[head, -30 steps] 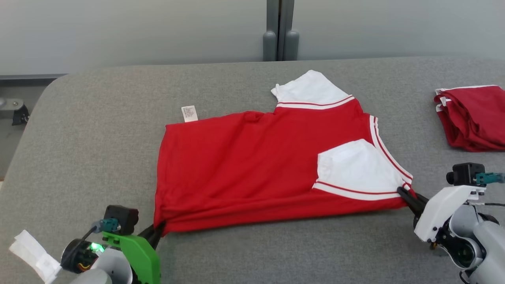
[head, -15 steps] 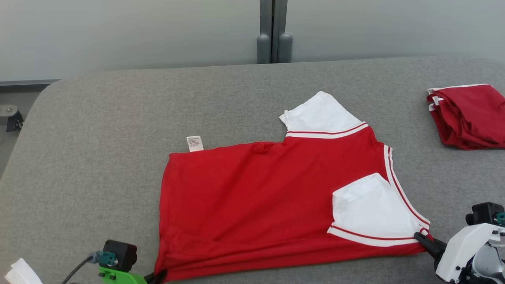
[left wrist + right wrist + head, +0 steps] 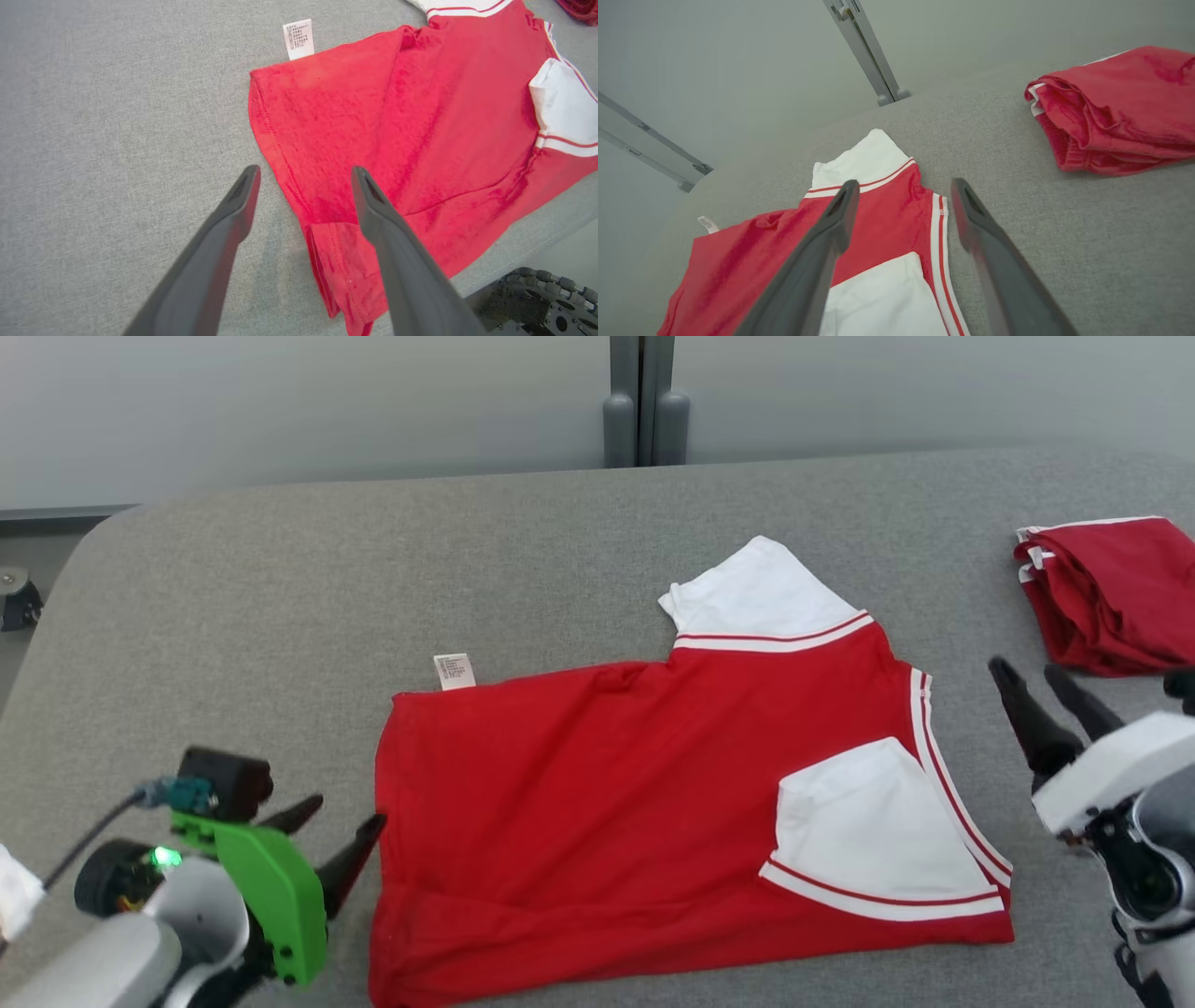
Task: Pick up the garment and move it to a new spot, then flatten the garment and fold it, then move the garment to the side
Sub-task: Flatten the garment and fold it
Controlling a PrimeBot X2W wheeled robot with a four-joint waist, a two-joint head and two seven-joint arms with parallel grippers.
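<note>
On the gray table [image 3: 233, 616] the red and white shirt [image 3: 607, 803] is lying flat. My left claw [image 3: 347, 809] and right claw [image 3: 1025, 666] are hanging wide apart at its two ends, gripping nothing. I am thinking its curled hem corner [image 3: 345, 270] needs smoothing first.

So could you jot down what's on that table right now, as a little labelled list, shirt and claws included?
surface: grey padded table
garment: red shirt lying spread out, one white sleeve on top of the body
care label: white, poking out at the far left corner
left gripper: open, holding nothing, at the shirt's left edge
right gripper: open, holding nothing, off the shirt's right side
also there: folded red pile, far right
</note>
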